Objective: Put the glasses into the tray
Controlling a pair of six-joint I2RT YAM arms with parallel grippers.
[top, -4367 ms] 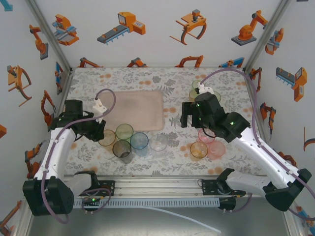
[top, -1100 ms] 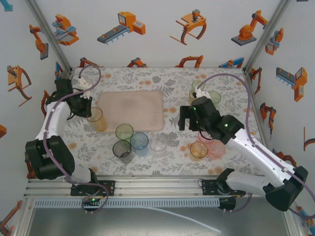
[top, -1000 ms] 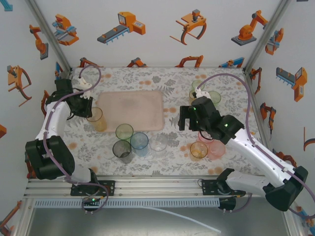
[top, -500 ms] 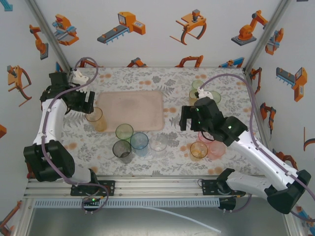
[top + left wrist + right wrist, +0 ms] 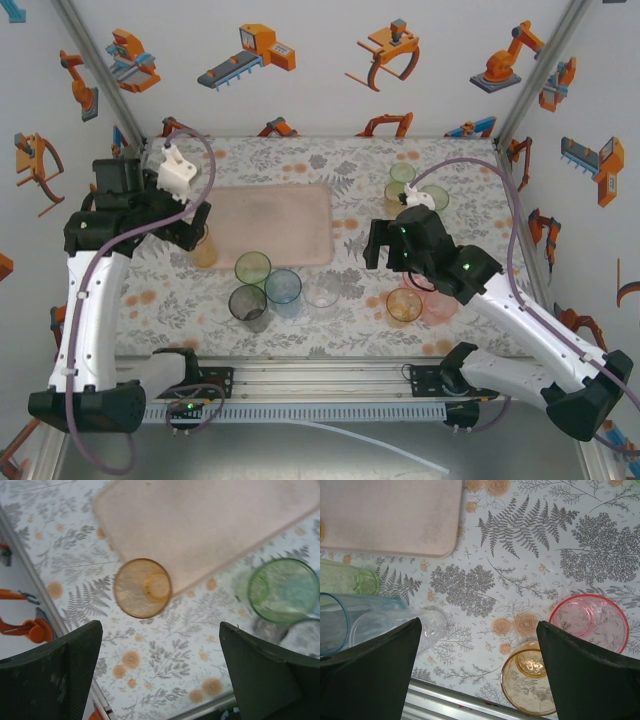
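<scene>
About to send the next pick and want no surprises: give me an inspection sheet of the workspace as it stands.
Surface: floral tabletop, no spills seen.
Tray: tray holds no glass clearly inside.
Glasses: amber glass upright at the tray's left near corner, on or off the rim unclear; green glass, grey glass, blue glass and clear glass clustered before the tray; second amber glass and two pink glasses near right; far green glasses.
Clutter: nothing seen.
Claws: left claw open, empty, above the amber glass; right claw open, empty.
Cables: purple cables arch above the glasses.
Surroundings: walls with robot pictures.
</scene>
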